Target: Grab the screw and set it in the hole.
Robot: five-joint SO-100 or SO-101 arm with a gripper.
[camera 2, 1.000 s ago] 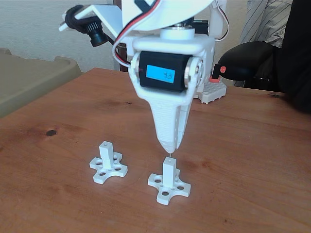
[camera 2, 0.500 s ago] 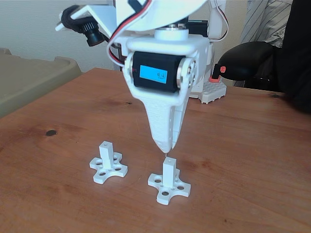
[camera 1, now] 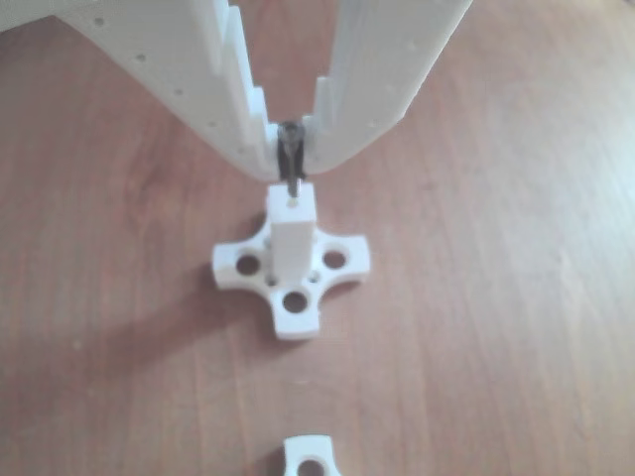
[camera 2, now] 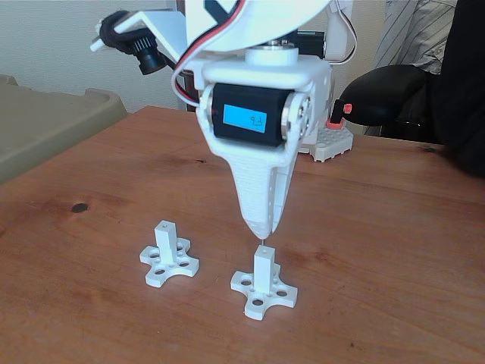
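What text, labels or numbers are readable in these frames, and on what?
Blue label on the black servo at the arm's wrist, fixed view: dark characters are there, possibly digits, but too blurred to read.
White posts, wooden table, gripper and screw in the jaws: no text visible.
Nothing else legible in either view.
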